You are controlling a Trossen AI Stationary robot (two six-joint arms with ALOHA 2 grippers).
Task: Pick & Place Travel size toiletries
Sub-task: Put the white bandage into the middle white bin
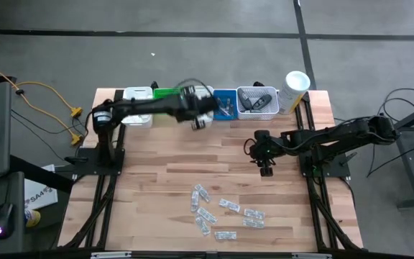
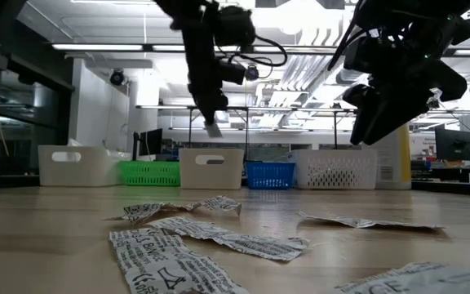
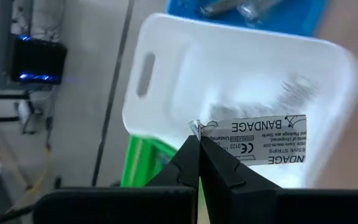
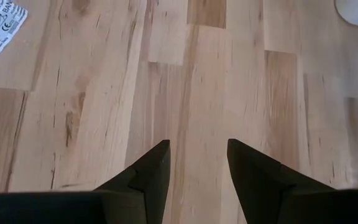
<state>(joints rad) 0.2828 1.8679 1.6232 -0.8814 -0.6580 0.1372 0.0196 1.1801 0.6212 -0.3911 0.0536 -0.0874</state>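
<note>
wooden planks of the table [image 1: 157, 187] carry about eight loose sachets [image 1: 225, 216] in a group at the near edge. left end effector [image 3: 199, 163] is clenched on one bandage sachet [image 3: 260, 142], holding it by a corner. it hangs directly above the white bin [image 3: 185, 68], with the long axis sticking sideways from the fingers. right end effector [image 4: 197, 165] is released and empty, over bare wood, and is the nearer one to the group. five bins stand at the far edge.

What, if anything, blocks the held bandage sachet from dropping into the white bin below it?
Nothing visible. The left gripper holds the bandage sachet by one corner directly over the open white bin, with only air between them.
</note>
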